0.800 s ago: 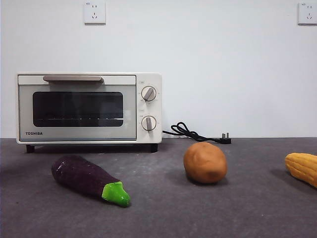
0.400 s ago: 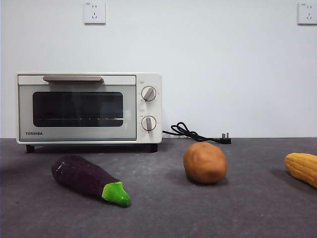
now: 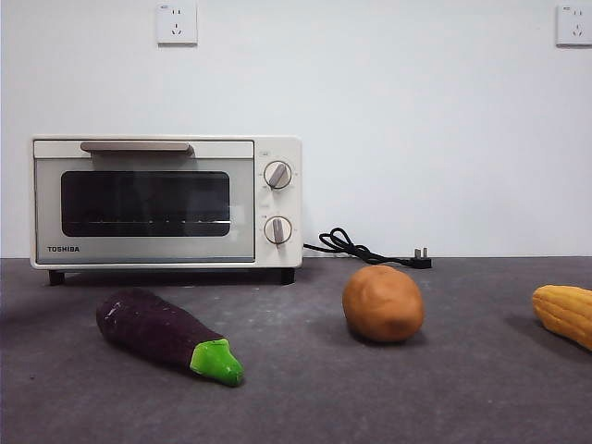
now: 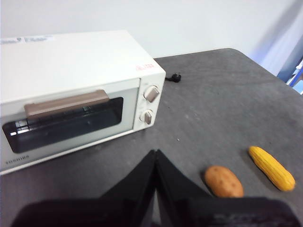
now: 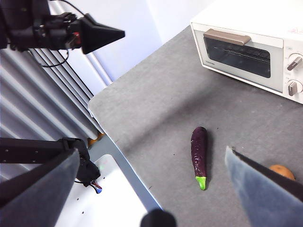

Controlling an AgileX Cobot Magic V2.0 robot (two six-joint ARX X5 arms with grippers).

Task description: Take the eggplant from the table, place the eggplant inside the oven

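With the oven [image 3: 166, 202] door closed, the spread right tool [image 5: 151, 163] could carry the eggplant [image 3: 166, 335] into glass, unless the pressed-together left tool [image 4: 156, 158] opens it.

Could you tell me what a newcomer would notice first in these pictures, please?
Probably the cream oven, door shut, at the back left of the table. In front of it lies the purple eggplant, green cap toward the camera, with a brown potato to its right and a yellow corn cob at the right edge.
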